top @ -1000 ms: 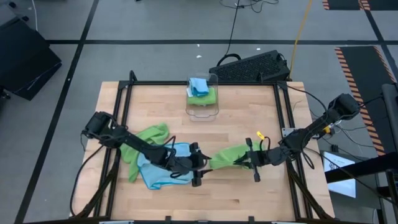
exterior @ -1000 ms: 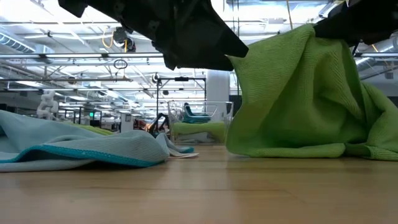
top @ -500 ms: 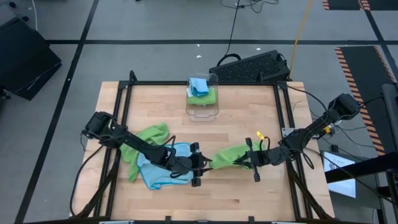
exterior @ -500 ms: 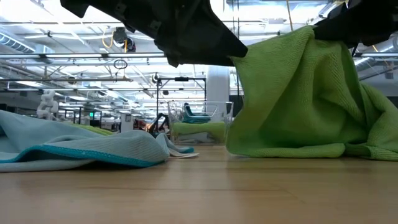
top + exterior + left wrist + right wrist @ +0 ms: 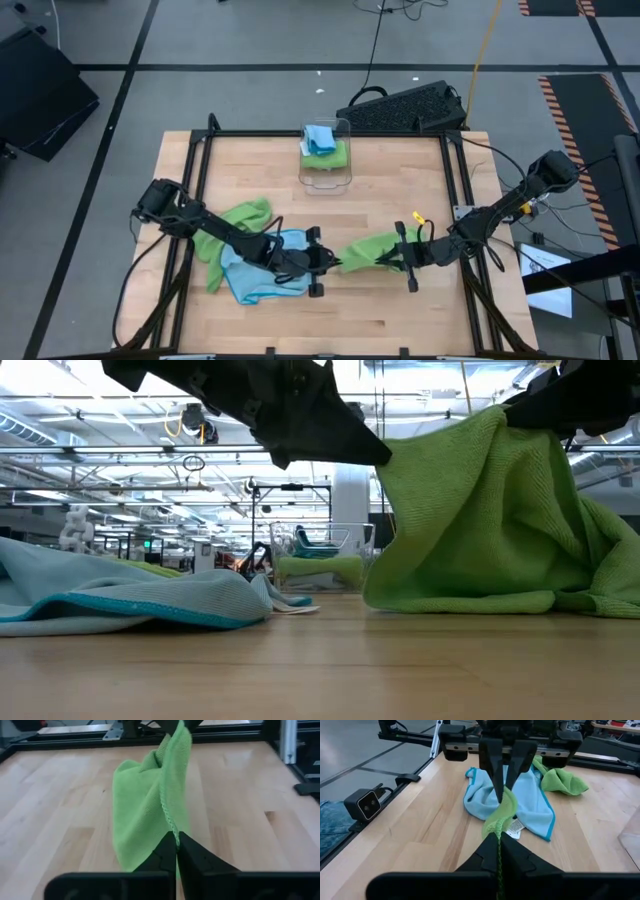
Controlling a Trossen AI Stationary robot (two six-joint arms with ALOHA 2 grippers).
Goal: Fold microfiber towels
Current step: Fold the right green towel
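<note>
A lime green towel hangs between my two grippers near the table's middle, and its lower folds rest on the wood. My left gripper is shut on the towel's left end and my right gripper on its right end. A light blue towel with a white tag lies spread under the left arm. It partly covers another green towel. My left gripper pinches the green towel's hemmed edge between its two fingers, coming nearly level from the table's left. The edge runs up and away from the fingers; the cloth below sags onto the table. My right gripper pinches the opposite stretch of that edge between its fingers, level from the table's right. The edge arches slack across to the other gripper's fingers.
A clear bin at the table's far middle holds folded green and blue towels. A small yellow object is attached to the right arm. A black wedge-shaped case sits beyond the far edge. Bare wood lies along the near edge.
My left gripper has shut on the green towel's edge, taking hold of it without otherwise moving. The towel stays hanging from my right gripper, its lower part on the table.
</note>
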